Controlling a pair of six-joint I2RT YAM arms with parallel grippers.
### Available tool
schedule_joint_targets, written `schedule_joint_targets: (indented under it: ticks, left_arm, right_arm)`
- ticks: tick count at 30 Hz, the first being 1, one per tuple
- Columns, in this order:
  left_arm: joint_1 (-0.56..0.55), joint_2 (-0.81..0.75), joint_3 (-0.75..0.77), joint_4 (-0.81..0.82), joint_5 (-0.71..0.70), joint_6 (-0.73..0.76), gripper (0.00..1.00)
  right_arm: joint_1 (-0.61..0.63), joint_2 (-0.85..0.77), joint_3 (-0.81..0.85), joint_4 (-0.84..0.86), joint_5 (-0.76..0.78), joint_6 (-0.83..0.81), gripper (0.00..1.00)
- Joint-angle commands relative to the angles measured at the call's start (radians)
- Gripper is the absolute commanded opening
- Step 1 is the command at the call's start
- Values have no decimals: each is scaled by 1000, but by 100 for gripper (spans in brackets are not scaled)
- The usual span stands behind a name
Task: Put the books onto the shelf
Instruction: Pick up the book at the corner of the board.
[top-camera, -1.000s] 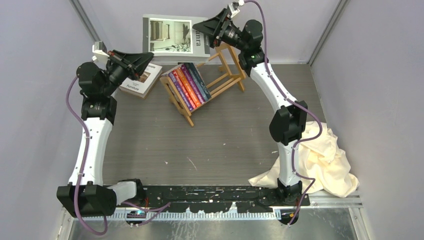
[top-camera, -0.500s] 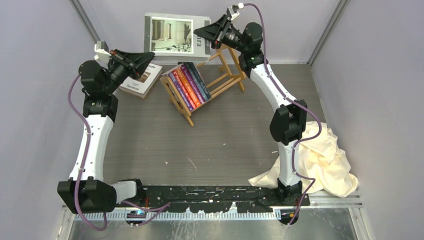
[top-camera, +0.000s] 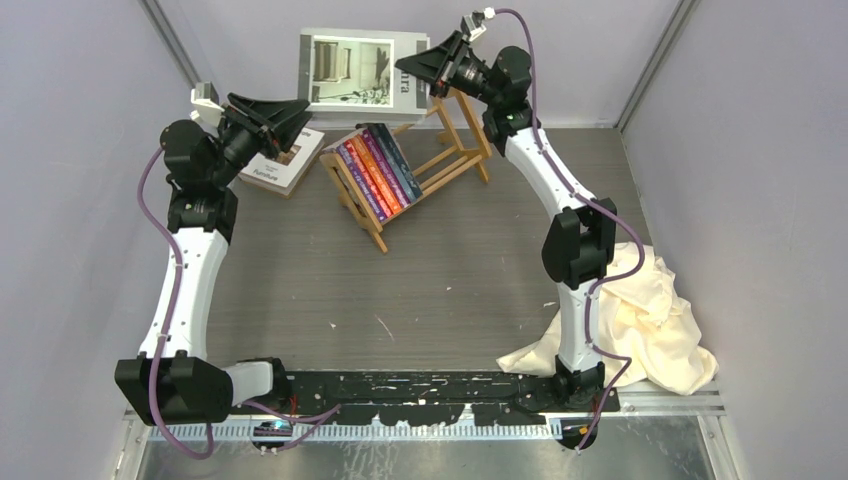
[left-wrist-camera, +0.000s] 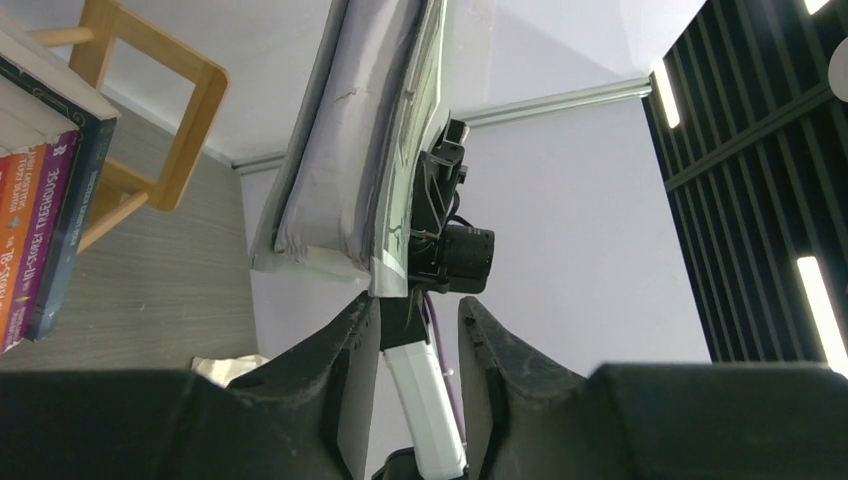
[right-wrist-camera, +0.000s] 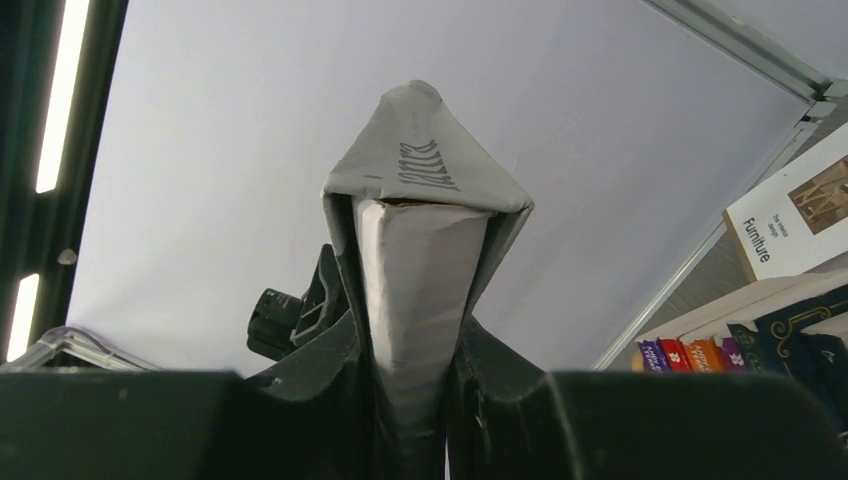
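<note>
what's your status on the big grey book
Right gripper jaws shut on large grey book. Left gripper jaws open at its other end. Light-wood slatted shelf half free, no obstruction seen.

Mid & near surface (top-camera: 400, 290) open: wide lane betw. the two arms, straight up to the shelf (top-camera: 455, 165). Shelf's left half packed w/ leaning paperbacks (top-camera: 378, 172); right half bare slats, reachable from above & front. The grey book (top-camera: 355, 70) is held well above the table, cover facing up. Right end effector (top-camera: 432, 68) clamped on its right edge, left end effector (top-camera: 298, 115) jaws parted at its lower left corner. White book (top-camera: 283, 160) lies flat just left of shelf, only a narrow gap betw. them. Cream cloth (top-camera: 655, 320) heaped near-right, against right arm's base.
</note>
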Motion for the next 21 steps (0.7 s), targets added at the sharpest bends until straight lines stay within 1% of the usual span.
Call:
schedule_joint_targets:
  ticks: [1,4,12,16,21]
  left_arm:
    - [0,-39,15,69,-7,9,37]
    - [0,-41,14,63,-9,12,40]
    - [2,-45,3,53,-17,17,43]
    - [3,-45,-2,50,-21,20,44]
    - [3,-42,-13,54,-23,19,52]
  right_arm:
    - [-27,-73,1,48,4,-29,31]
    - [-39,-77,4,49,8,-29,31]
    - [-67,-97,4,31,12,-49,31]
    - [-77,-123,-3,-13,15,-100,31]
    - [-77,-171,-21,-68,25,-180,31]
